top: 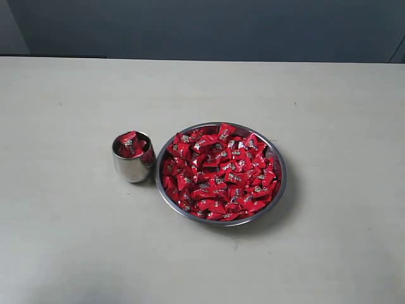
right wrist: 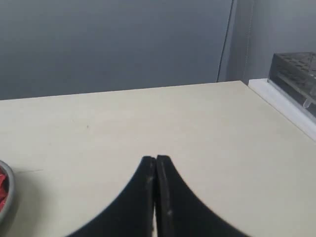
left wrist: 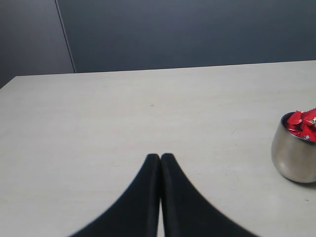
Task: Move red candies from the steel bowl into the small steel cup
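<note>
The steel bowl [top: 278, 158] sits mid-table, heaped with red candies [top: 220, 172]. Just left of it stands the small steel cup [top: 132, 164], with a few red candies [top: 131, 144] in its mouth. Neither arm shows in the exterior view. In the left wrist view my left gripper [left wrist: 160, 156] is shut and empty over bare table, with the cup [left wrist: 293, 157] and its candies [left wrist: 303, 124] off to one side. My right gripper [right wrist: 155, 158] is shut with nothing in it, and a sliver of the bowl's rim [right wrist: 9, 196] shows at the frame edge.
The pale table [top: 63, 240] spreads on all sides of the cup and bowl. A dark wall lies behind the table's far edge. In the right wrist view a dark perforated rack [right wrist: 295, 74] stands beyond the table's corner.
</note>
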Available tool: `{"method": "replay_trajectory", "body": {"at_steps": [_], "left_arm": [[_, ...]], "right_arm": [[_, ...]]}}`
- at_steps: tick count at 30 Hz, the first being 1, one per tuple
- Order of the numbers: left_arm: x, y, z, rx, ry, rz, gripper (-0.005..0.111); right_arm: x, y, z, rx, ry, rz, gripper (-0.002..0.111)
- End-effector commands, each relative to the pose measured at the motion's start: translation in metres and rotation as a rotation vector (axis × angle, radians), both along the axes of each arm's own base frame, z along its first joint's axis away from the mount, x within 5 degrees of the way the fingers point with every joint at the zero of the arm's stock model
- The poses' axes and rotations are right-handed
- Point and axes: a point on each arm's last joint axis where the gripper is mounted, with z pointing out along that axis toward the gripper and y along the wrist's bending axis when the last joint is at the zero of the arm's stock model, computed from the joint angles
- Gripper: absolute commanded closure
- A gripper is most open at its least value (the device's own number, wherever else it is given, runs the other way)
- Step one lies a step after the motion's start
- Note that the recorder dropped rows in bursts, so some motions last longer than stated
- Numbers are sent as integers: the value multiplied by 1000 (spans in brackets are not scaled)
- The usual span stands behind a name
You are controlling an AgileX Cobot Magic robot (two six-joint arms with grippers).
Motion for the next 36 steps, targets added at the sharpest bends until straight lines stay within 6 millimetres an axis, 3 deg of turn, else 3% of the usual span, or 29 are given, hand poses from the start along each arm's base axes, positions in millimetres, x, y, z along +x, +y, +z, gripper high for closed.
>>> {"method": "replay_trajectory", "body": {"at_steps": [1,5,36], "left_arm": [[0,0,-1,-3,-3,1,106],[0,0,-1,-3,-3,1,106],[0,0,-1,-3,-3,1,106]], "right_arm": [[1,-2,-13,-52,21,-15,109],[2,-2,-22,-51,38,-15,109],[3,-3,-21,-69,27,-16,109]]}}
